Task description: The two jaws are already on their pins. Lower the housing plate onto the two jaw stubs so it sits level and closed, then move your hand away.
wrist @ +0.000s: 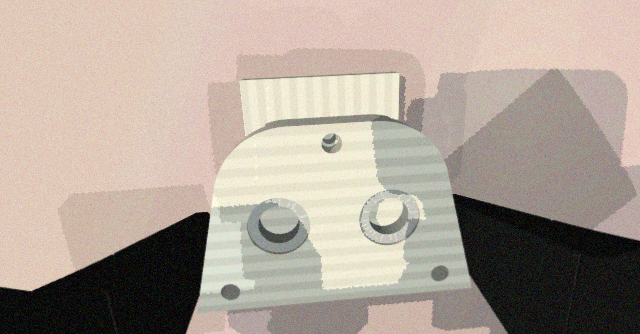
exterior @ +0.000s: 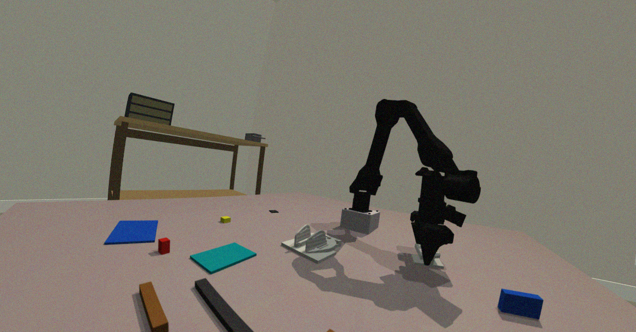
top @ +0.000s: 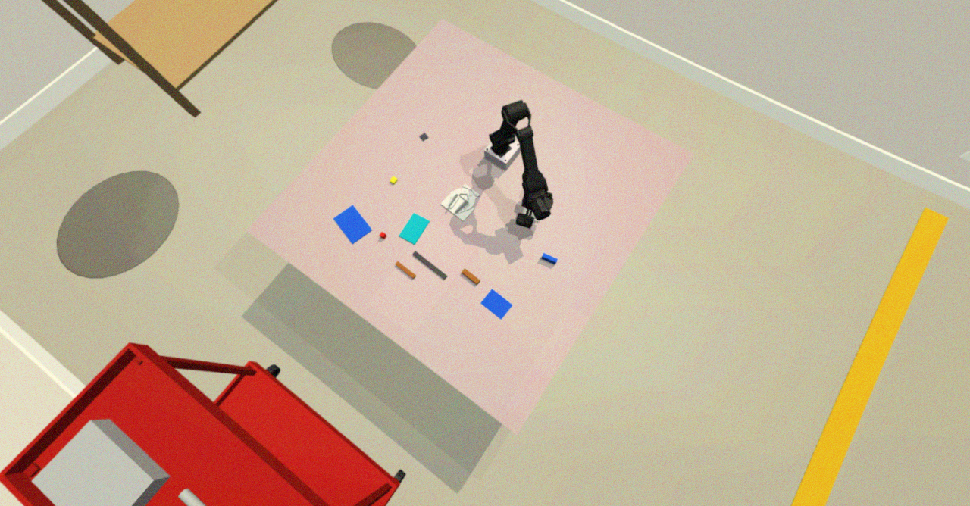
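The pale housing plate (wrist: 345, 174) (exterior: 419, 251) has one straight edge, a rounded opposite end, two large ringed holes and three small ones. It sits over a ribbed pale block (wrist: 320, 96) (exterior: 437, 264); whether it touches the block cannot be told. My gripper (wrist: 328, 216) (exterior: 428, 262) (top: 524, 220) points down, shut on the housing plate, with one black finger against each side edge. The pale base plate (exterior: 318, 257) lies on the mat left of my gripper in the exterior view. Two upright ribbed jaws stand on it, the nearer jaw (exterior: 315, 242) and the farther jaw (exterior: 302, 235). Their pins are hidden.
A blue block (top: 549, 259) (exterior: 520, 303) lies near my gripper. A teal sheet (top: 414, 229) (exterior: 223, 257), a red cube (top: 382, 235) (exterior: 164, 246), a dark bar (top: 430, 265) (exterior: 222, 305) and orange bars lie farther off. Two blue sheets and a yellow cube (top: 393, 180) (exterior: 225, 219) also show.
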### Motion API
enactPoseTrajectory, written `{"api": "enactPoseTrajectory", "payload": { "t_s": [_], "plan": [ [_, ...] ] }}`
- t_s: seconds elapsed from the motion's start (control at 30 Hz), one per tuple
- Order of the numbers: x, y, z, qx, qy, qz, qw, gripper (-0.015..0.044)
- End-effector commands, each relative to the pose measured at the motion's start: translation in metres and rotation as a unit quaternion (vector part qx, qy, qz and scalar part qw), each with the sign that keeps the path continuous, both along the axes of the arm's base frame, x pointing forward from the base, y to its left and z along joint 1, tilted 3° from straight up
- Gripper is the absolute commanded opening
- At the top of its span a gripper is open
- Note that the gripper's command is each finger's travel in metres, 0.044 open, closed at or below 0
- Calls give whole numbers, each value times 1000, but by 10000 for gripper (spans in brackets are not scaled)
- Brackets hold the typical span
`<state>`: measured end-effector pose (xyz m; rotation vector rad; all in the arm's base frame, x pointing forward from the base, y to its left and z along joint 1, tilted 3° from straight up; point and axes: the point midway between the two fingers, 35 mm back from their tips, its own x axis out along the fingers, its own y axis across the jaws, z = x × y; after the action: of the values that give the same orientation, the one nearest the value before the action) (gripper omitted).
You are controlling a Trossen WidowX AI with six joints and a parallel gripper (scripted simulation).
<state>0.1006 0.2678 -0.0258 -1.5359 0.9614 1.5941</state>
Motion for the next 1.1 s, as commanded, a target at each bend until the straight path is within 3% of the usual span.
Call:
{"api": "enactPoseTrajectory", "payload": {
  "t_s": [0.0, 0.8, 1.07],
  "plan": [
    [0, 0, 0, 0, 0, 0, 1000, 351],
    [3, 1, 71, 1, 1, -1, 1000, 351],
    [5, 0, 73, 0, 1, -8, 1000, 351]
  ]
}}
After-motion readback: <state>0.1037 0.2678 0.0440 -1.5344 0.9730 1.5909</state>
